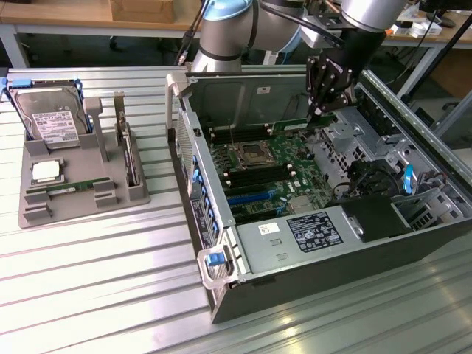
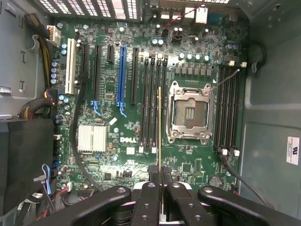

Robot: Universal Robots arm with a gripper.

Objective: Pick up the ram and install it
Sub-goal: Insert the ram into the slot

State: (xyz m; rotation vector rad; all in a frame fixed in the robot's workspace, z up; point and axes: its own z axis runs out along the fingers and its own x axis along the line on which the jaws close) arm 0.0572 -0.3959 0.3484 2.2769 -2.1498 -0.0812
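Observation:
My gripper [image 2: 160, 170] is shut on the ram [image 2: 160, 122], a thin green stick seen edge-on that reaches out from between the black fingers [image 2: 149, 197]. The stick hangs above the motherboard [image 2: 122, 141], lined up along the black memory slots [image 2: 153, 103] beside the open silver processor socket [image 2: 189, 113]. I cannot tell how far it is from the slots. In the exterior view the gripper [image 1: 322, 110] hovers over the far side of the open computer case [image 1: 339, 280], above the motherboard [image 1: 258, 177].
On the exterior view's left, a grey tray [image 1: 81, 177] holds a hard drive [image 1: 48, 118], a square silver chip [image 1: 46, 172] and another green stick [image 1: 70, 189]. More black slots [image 2: 228, 108] lie past the socket. Cables [image 2: 77, 141] and drive bays [image 1: 369, 177] crowd the case.

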